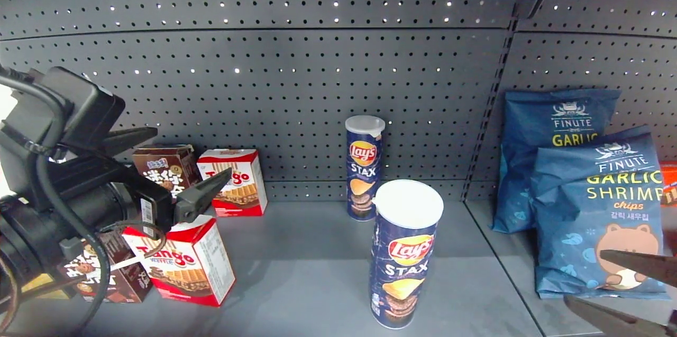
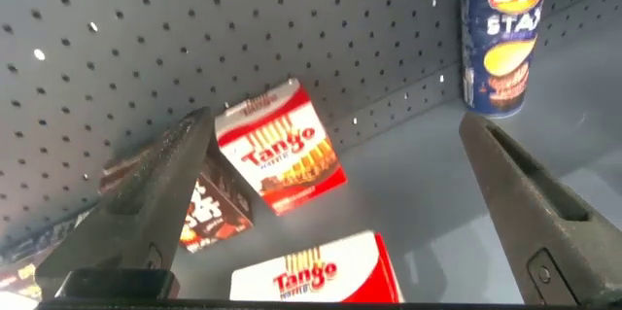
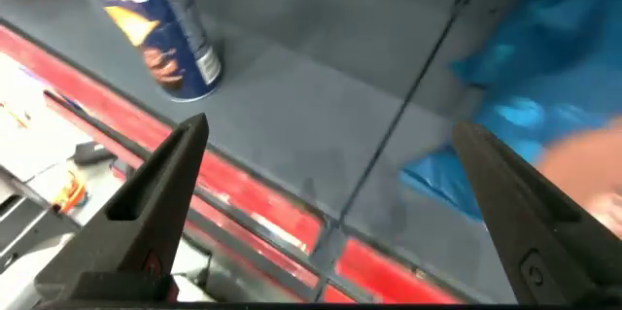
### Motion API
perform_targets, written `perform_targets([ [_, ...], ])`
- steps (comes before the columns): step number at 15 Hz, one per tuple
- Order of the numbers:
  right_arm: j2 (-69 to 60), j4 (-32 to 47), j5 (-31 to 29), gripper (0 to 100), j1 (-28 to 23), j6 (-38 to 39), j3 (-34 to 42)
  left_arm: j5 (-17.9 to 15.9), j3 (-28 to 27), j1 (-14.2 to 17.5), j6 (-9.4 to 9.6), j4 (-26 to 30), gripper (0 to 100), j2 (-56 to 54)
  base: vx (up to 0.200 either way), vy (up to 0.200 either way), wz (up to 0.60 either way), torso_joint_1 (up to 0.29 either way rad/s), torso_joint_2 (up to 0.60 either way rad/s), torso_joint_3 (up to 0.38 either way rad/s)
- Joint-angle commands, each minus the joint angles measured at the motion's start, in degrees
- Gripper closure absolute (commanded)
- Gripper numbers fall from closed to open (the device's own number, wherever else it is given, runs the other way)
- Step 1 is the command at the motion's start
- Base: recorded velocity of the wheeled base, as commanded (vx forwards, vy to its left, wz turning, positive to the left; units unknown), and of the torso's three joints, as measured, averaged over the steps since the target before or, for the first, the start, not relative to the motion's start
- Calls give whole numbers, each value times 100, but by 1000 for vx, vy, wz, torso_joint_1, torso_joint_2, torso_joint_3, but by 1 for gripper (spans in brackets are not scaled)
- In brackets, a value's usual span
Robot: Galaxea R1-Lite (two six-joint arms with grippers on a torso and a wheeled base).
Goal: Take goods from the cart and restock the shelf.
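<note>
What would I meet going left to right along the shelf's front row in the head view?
brown snack box → front red wafer box → front chip can → front blue shrimp chips bag

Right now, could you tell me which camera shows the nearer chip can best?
The head view: the nearer chip can stands whole, lid to base. The right wrist view catches its lower part, top cut off. The left wrist view seems to show the farther can instead.
</note>
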Motion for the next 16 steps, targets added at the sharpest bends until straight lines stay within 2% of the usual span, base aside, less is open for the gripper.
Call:
perform_targets([
  [1,1189,-321,-216,0,483,144,-15,-1,-83,-20,27,6,0,120,0,0,0,0,0,0],
  [2,1409,-321,-216,0,553,153,-6,8,-153,-11,124,-3,0,190,0,0,0,0,0,0],
  [7,2033,-347,-224,0,667,153,-411,26,-197,-11,133,-29,0,357,0,0,0,0,0,0],
  [13,2876,-347,-444,0,1212,276,-1114,17,-171,-2,124,-99,0,401,0,0,0,0,0,0],
  [16,3043,-347,-497,0,1335,284,-1184,17,-162,-2,124,-196,0,454,0,0,0,0,0,0],
])
